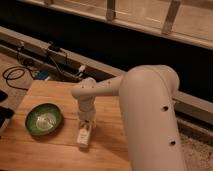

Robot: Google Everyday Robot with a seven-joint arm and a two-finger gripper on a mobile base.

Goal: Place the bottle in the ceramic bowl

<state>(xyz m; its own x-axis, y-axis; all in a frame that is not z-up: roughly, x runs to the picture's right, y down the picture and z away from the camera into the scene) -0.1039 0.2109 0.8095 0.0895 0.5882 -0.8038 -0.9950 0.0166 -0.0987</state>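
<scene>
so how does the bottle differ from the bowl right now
The bottle is white and slim; the ceramic bowl is round, with a dark green rim and a paler centre. The bottle lies under the gripper, which is down at its far end; the bowl sits apart, to its left in the picture. Both rest on the wooden table.

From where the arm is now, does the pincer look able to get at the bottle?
Probably yes. The pincer points down right over the bottle, which lies on the wooden table. Nothing stands between them, and the bowl sits apart to the side.
</scene>
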